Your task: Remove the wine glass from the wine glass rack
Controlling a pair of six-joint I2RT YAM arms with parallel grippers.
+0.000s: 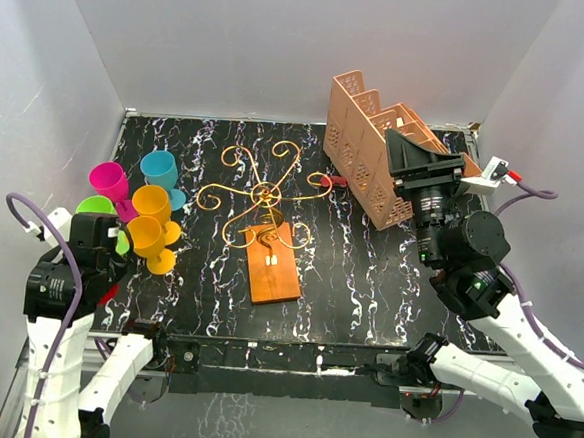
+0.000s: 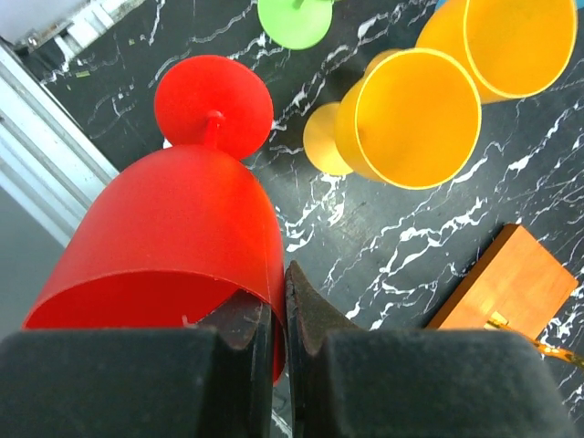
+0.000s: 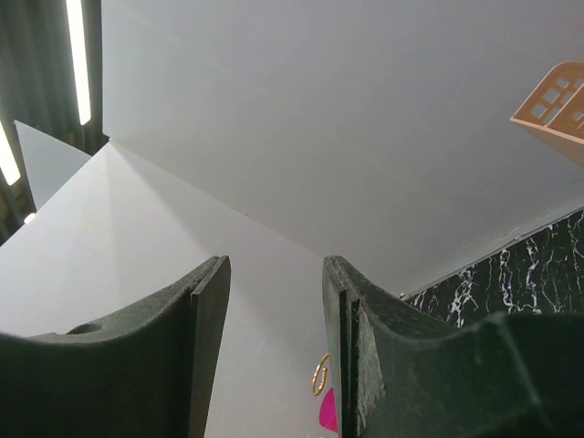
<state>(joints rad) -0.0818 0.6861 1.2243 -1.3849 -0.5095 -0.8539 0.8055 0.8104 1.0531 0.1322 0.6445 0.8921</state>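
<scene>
The gold wire wine glass rack [image 1: 264, 193] stands mid-table on its orange base [image 1: 273, 264]; no glass shows on its arms. My left gripper [image 2: 278, 294] is shut on the rim of a red wine glass [image 2: 182, 228], one finger inside the bowl and one outside. The glass's foot [image 2: 213, 105] is lifted off the table. In the top view the left gripper [image 1: 97, 254] is mostly hidden under its wrist, with a sliver of the red glass [image 1: 110, 293] showing. My right gripper [image 3: 274, 265] is open and empty, raised at the right [image 1: 417, 153].
Two yellow glasses [image 1: 149, 221], a magenta one [image 1: 107, 179], a teal one [image 1: 159, 168] and a green one [image 1: 94, 205] stand together at the left, close to my left gripper. A salmon lattice crate [image 1: 372, 149] stands at the back right beside the right arm.
</scene>
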